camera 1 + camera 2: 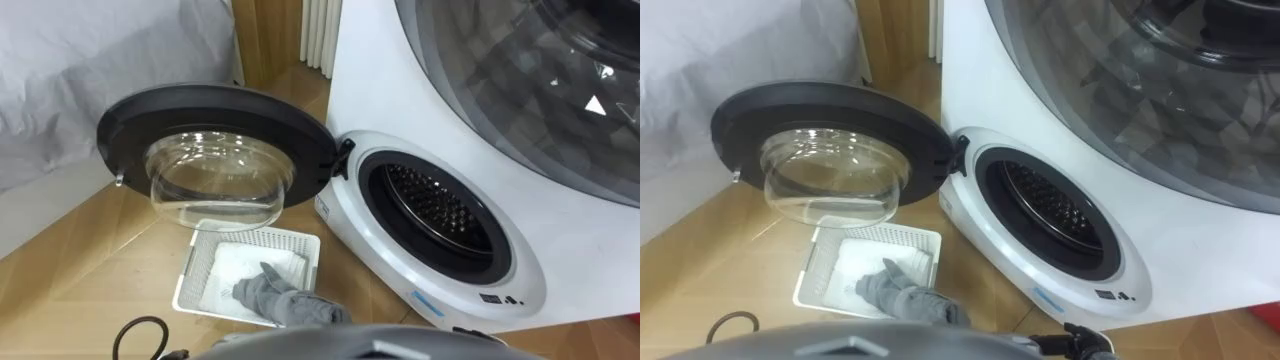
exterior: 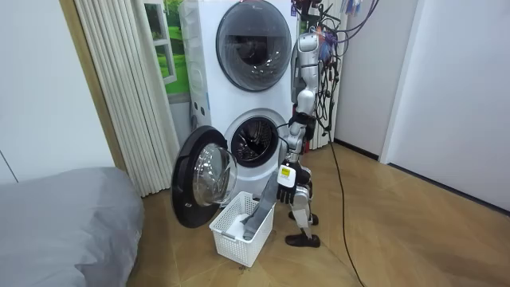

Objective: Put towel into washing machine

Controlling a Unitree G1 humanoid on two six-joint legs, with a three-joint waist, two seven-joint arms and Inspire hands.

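Note:
A white towel (image 1: 222, 272) lies in a white slatted basket (image 1: 203, 243) on the floor, just below the washer's swung-out round door (image 1: 215, 150). A grey cloth rests on the towel in the basket. The lower washing machine's drum (image 1: 440, 210) stands open to the right of the basket. At the bottom right edge shows my right hand (image 1: 1085, 343). In the room view the robot is close in front of the washer (image 2: 255, 143), one arm hanging down beside the basket (image 2: 231, 239).
A second machine (image 1: 540, 80) with a closed glass door is stacked above the washer. A bed with a grey cover (image 1: 100, 70) stands at the left. White folding panels (image 2: 119, 96) line the wall beside the machines. The floor is wood.

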